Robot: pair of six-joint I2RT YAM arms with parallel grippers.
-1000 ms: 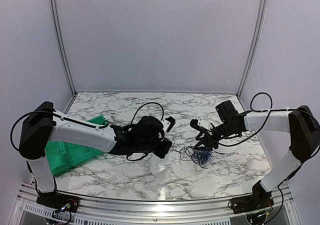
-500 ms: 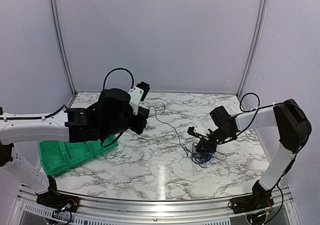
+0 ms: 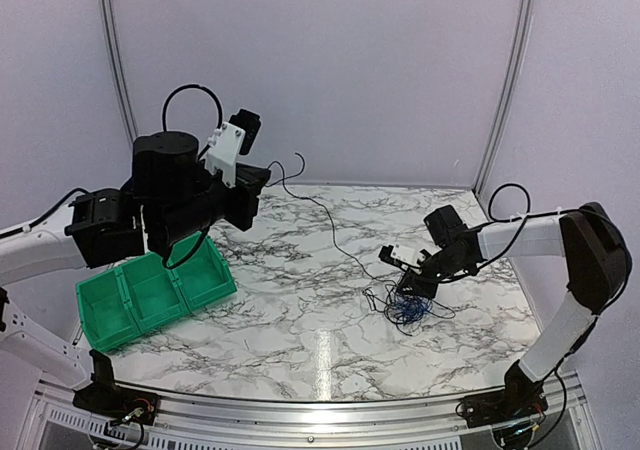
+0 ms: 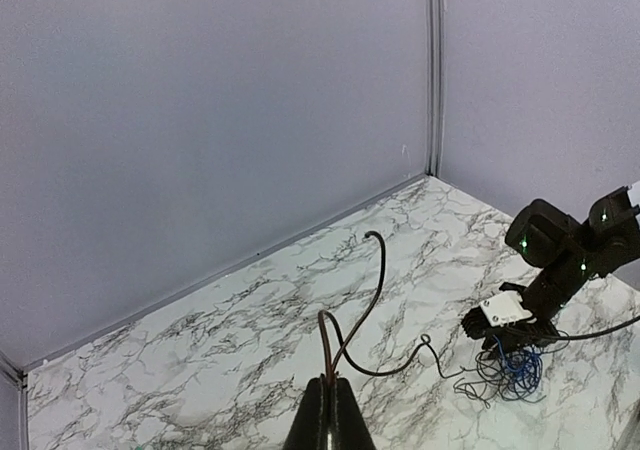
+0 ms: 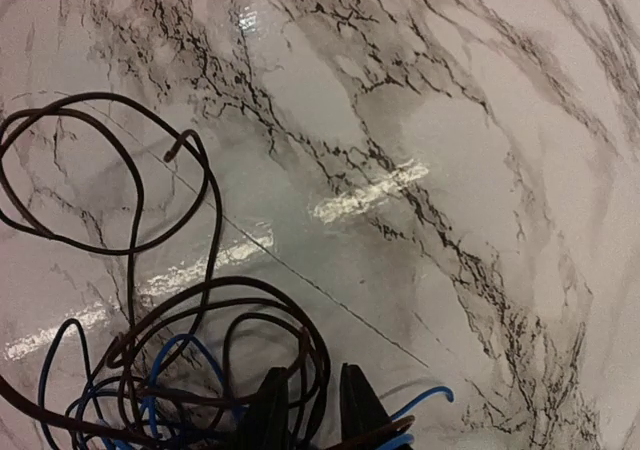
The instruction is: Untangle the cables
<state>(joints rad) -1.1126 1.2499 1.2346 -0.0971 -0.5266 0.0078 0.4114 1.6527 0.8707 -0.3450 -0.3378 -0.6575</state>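
Left gripper point(image 4: 328, 398), upper left of the top view, is clenched on one thin black wire cable point(image 4: 382, 270). Its long axis slants down-right to the tangle of black and blue cables point(image 3: 405, 313), centre-right on the marbled table. Right gripper point(image 5: 305, 410) is farther away, directly on the tangle, jaws narrowed about strands; grasp cannot be told.

The light is bright and even, and it comes from above. On the glossy white marble-patterned tabletop point(image 3: 250, 340) it makes one pale upright streak of glare in the top view and slanted white streaks in the right wrist view. Shadows are weak and soft. The grey metal corner posts point(image 3: 113, 80) bend near the edges of the top view. In the right wrist view the dark fingers point(image 5: 362, 410) of the right gripper point(image 5: 308, 410) are blurred, and the thin black and blue cables point(image 5: 150, 370) are a little soft.
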